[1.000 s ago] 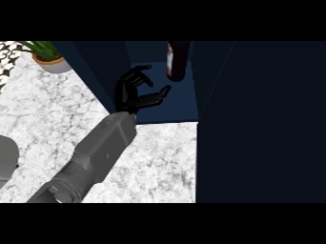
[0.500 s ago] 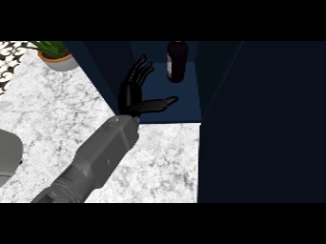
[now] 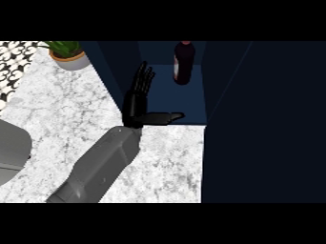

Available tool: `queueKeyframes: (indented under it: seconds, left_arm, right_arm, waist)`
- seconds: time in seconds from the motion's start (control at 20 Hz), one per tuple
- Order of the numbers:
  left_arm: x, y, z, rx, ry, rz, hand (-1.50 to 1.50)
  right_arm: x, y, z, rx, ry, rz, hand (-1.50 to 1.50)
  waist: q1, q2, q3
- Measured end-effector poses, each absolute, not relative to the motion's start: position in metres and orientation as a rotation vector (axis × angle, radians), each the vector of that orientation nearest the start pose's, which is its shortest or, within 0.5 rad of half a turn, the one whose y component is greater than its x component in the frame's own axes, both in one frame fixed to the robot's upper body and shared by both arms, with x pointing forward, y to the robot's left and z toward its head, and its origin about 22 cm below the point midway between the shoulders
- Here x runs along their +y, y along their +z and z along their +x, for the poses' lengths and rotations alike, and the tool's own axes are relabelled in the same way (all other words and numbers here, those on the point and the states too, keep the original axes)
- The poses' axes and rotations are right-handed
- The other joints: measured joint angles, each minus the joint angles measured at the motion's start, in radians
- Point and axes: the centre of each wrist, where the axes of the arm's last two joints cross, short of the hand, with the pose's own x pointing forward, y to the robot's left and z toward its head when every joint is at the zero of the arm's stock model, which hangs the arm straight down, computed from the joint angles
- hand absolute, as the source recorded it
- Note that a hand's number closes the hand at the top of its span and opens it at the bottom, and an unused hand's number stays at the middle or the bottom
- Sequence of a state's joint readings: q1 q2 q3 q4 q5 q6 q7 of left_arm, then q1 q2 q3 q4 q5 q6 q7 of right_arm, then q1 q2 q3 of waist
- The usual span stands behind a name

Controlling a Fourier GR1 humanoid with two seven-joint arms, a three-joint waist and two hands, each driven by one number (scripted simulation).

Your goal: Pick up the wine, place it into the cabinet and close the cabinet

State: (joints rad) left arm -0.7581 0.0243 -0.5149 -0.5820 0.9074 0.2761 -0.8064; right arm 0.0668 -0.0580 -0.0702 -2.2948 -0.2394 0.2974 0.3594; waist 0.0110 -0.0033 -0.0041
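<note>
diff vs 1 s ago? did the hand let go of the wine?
The hand went from curled to straight fingers with the thumb out, and now sits at the cabinet's left edge. It touches nothing; the wine bottle stands apart from it, inside the cabinet. The view shifted slightly. The bottle and potted plant stayed put. Only one hand shows.

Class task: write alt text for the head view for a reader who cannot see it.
A wine bottle stands inside the open dark-blue cabinet, apart from an open black hand beside it. A potted plant sits on the marble counter.
</note>
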Motion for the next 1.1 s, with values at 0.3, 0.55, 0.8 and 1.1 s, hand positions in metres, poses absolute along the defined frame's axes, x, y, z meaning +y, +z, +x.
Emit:
queueKeyframes:
  seconds: [0.3, 0.55, 0.8, 1.1]
  left_arm:
    - [0.108, -0.014, 0.327, -1.837, 0.114, -0.34, -1.5]
    - [0.12, 0.009, 0.282, -1.846, 0.09, -0.381, -1.5]
    - [0.128, 0.039, 0.241, -1.86, 0.104, -0.381, -1.5]
    - [0.148, 0.06, 0.204, -1.867, 0.123, -0.387, -1.5]
  right_arm:
    - [-0.249, 0.151, 0.178, -1.889, 0.247, 0.212, -1.5]
    - [-0.246, 0.157, 0.175, -1.893, 0.247, 0.222, -1.5]
    - [-0.246, 0.157, 0.177, -1.892, 0.263, 0.233, -1.5]
    - [-0.247, 0.161, 0.175, -1.873, 0.374, 0.222, 1.5]
  waist:
    - [0.021, -0.008, 0.004]
    - [0.015, -0.007, 0.005]
    - [0.005, -0.003, 0.005]
    - [-0.001, -0.001, 0.005]
